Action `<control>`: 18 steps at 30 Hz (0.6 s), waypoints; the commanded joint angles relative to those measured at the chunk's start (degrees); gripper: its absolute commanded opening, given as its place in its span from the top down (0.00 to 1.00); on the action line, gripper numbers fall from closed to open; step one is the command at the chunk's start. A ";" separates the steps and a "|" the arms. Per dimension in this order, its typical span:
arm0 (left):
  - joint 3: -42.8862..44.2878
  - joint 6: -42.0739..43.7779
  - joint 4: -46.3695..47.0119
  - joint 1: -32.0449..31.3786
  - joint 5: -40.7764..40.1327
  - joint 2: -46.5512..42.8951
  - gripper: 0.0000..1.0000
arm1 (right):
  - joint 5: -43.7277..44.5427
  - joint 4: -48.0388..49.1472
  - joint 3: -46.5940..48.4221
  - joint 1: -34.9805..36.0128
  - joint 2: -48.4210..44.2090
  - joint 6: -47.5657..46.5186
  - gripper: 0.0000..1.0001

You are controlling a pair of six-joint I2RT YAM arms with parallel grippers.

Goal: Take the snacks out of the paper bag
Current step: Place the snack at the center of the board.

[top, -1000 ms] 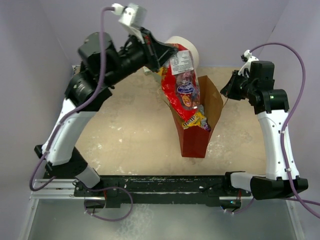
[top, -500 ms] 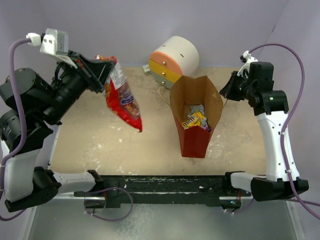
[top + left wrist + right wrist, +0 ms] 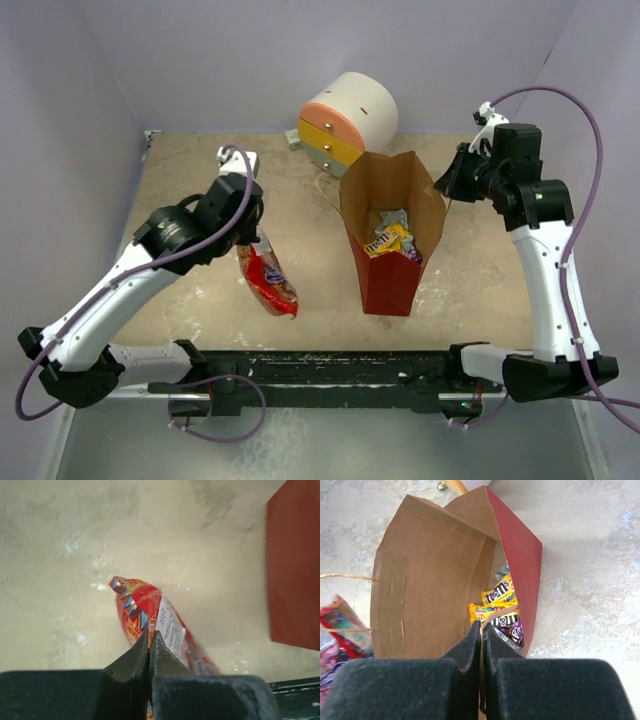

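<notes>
The red crisp packet point(image 3: 270, 280) lies low over the table left of the paper bag point(image 3: 392, 285), its far end hanging above the surface. My left gripper point(image 3: 252, 240) is shut on the packet's top edge; in the left wrist view the packet point(image 3: 145, 615) hangs from the gripper point(image 3: 150, 636). The bag stands open, red outside, brown inside point(image 3: 435, 580). Small yellow, brown and purple candy packets point(image 3: 500, 612) and a silver foil packet point(image 3: 392, 218) lie at its bottom. My right gripper point(image 3: 452, 185) is shut on the bag's string handle point(image 3: 492, 616) at its right rim.
A round white cabinet point(image 3: 350, 120) with orange-yellow drawers stands behind the bag. The bag's other string handle point(image 3: 345, 576) hangs over its left side. Grey walls enclose the table at the back and sides. The black rail point(image 3: 320, 365) runs along the near edge.
My left arm swung the crisp packet out of the bag, far left and high, then brought it down towards the table left of the bag. The right arm held still.
</notes>
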 commanded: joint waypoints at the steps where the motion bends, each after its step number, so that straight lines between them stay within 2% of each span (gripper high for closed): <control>1: -3.15 -4.37 2.11 3.98 -4.51 -1.49 1.00 | -0.70 1.34 1.02 0.52 0.24 -0.32 1.00; 5: -3.21 -6.45 -6.17 9.58 -8.82 -1.37 1.00 | -0.62 1.33 1.45 0.52 0.49 -0.39 1.00; 11: -4.78 -2.85 -11.18 11.14 -19.50 -5.00 1.00 | -0.74 1.51 0.89 0.52 0.67 -0.18 1.00; 14: -6.12 0.91 -9.81 11.14 -23.55 -4.70 1.00 | -0.98 1.70 0.84 0.53 0.75 0.04 1.00; 18: -10.15 10.98 1.97 11.17 -21.39 -0.90 1.00 | -1.18 1.70 1.23 0.52 0.94 0.49 1.00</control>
